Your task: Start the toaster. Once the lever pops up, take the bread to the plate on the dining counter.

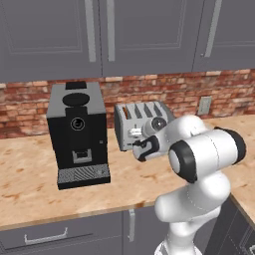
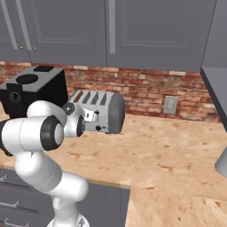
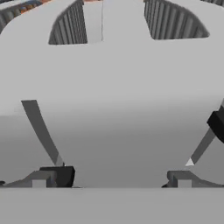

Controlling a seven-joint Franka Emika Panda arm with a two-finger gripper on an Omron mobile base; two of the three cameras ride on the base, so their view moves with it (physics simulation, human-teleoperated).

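**A:** ok so where's the arm at right now?

**B:** right up against the toaster. It's the silver boxy one on the wall counter, just beside the black coffee machine, with the brick backsplash behind it. The gripper is parked at the toaster's front face, low down.

**A:** jaws open or closed?

**B:** spread wide, nothing in them. From the hand camera you can see both fingertips sitting far apart at the bottom, and the grey front of the toaster is basically in your face. There are two dark lever slots slanting across it, one near each fingertip.

**A:** touching it?

**B:** can't really tell tbh, it's super close but I wouldn't swear to contact.

**A:** any bread?

**B:** I see something brownish in the slot nearest the coffee machine, too small to call for sure. From the right side the toaster just shows its top slots and rounded end, with a wall outlet further along.
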